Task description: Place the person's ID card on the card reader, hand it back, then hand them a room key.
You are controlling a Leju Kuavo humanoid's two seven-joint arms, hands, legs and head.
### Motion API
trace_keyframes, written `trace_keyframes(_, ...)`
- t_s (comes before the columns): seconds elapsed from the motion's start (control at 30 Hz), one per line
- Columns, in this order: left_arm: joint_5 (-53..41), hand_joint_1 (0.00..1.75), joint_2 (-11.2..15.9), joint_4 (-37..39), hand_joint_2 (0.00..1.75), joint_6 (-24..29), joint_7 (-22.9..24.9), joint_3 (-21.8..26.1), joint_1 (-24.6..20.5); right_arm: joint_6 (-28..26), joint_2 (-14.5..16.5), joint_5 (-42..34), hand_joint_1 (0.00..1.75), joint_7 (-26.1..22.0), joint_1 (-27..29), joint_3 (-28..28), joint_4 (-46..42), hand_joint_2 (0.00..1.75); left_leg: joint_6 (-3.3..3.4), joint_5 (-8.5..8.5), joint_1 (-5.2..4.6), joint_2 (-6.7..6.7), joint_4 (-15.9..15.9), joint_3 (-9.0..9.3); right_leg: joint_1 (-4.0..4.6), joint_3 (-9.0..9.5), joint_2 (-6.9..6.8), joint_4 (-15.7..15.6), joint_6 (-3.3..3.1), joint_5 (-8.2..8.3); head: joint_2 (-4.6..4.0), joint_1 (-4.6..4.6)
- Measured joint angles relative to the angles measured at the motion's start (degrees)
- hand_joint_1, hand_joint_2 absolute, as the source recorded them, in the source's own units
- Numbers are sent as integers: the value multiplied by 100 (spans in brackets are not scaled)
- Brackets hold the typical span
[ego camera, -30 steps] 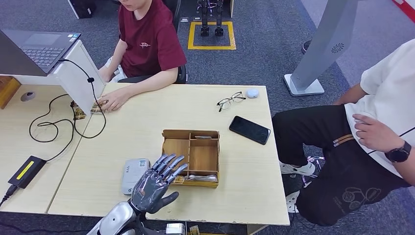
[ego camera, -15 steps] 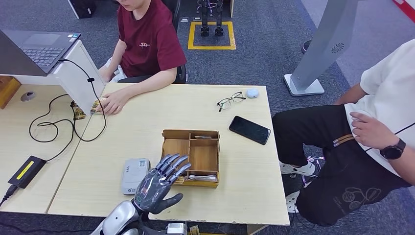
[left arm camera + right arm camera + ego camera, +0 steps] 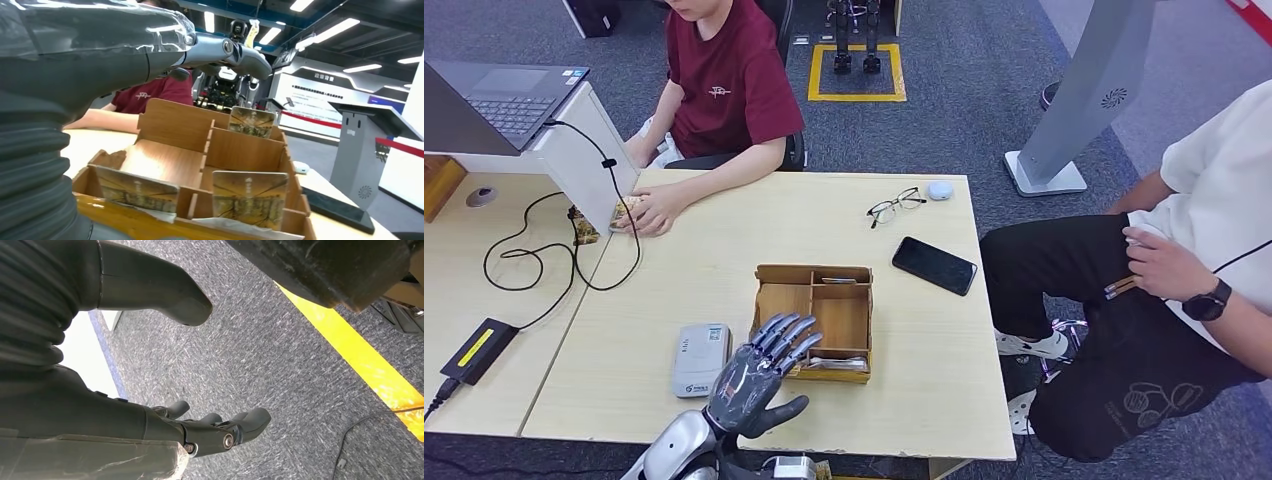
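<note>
Hovering empty with fingers spread, the left hand is reaching beside the card reader toward the key cards in the wooden box. Nothing is lying on that reader; judging so, the key handover remains. The right hand is hanging slack, holding nothing.

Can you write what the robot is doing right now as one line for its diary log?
left robot hand: open, fingers apart, above near edge of wooden box | cards: standing in box slots | card reader: beside box | right robot hand: hanging, empty
</note>
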Motion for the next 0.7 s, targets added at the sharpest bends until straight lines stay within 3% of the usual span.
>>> trace_keyframes(0.7, 69, 0, -289, 514, 175, 161, 54, -43, -191, 13, 0, 42, 0, 1, -23, 0, -19, 175, 0, 0, 0, 0, 0, 0, 0, 0, 0, 0, 0, 0, 0, 1)
